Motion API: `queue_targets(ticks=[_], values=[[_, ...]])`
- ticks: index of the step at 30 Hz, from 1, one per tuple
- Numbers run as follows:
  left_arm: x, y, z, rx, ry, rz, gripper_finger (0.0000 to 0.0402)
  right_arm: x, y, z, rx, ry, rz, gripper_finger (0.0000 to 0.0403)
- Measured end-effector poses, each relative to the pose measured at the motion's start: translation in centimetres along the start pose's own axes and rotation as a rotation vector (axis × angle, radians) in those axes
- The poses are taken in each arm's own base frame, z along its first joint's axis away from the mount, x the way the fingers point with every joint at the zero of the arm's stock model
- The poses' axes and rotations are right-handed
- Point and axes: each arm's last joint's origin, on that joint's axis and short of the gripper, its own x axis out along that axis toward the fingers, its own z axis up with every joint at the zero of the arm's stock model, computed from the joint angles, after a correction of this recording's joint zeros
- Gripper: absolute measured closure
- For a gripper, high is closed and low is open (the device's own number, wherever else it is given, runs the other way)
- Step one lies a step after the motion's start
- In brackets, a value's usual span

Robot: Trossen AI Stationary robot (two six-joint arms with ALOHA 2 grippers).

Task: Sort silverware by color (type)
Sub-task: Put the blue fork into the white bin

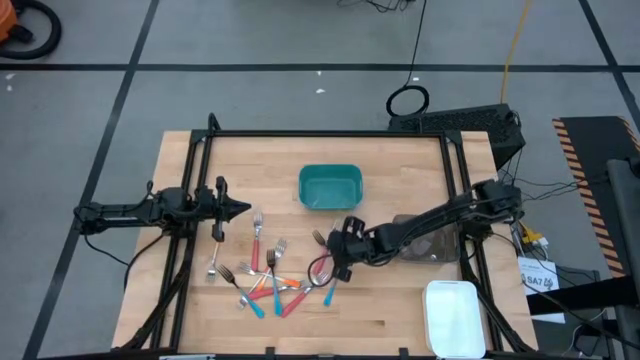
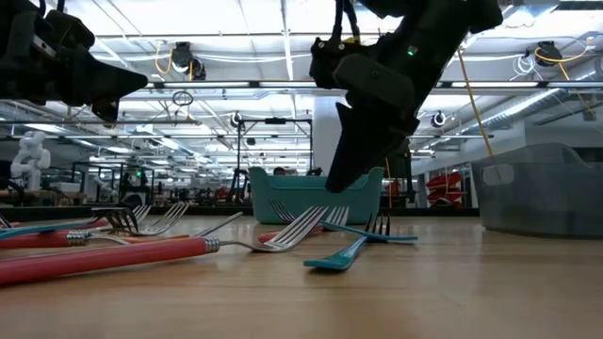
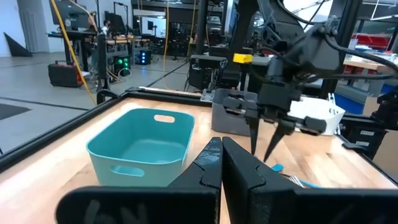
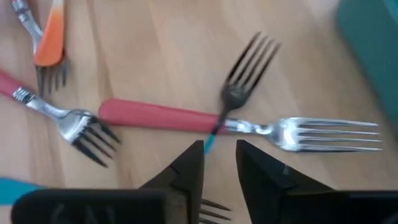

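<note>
The table (image 1: 400, 310) carries a teal bin (image 1: 330, 187) far-centre, ready to receive the forks (image 1: 272, 280) heaped near-centre. The right gripper (image 1: 330, 267), fingers parted and empty, hangs over the heap's right edge to pick one; the left gripper (image 1: 243, 208), fingers pressed together, waits left

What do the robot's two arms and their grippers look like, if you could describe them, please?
Both arms are slim, black and jointed. The left gripper tapers to a dark point, its two flat black fingers wedge-shaped. The right gripper has matching narrow black fingers, with a black cable loop beside it.
</note>
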Motion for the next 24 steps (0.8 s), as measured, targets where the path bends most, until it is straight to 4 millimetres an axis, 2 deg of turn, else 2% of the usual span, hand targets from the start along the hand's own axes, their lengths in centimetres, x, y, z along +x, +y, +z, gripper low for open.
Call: queue_targets(ticks=[6,14,19,24], values=[[0.0,0.0,0.0,-0.015,0.000,0.000,0.0396,1.3,0.9,0.0,-0.005,0.008,-0.011,0.0282],[0.0,0.0,0.0,-0.019,0.000,0.000,0.0396,3.1,0.7,-0.8,0.030,0.058,-0.039,0.0251],[0.0,0.0,0.0,-0.019,0.000,0.000,0.0396,3.3,0.3,-0.7,0.036,0.054,-0.064,0.0257],[0.0,0.0,0.0,-0.019,-0.001,0.000,0.0396,3.4,0.1,-0.6,0.073,0.059,-0.071,0.0290]])
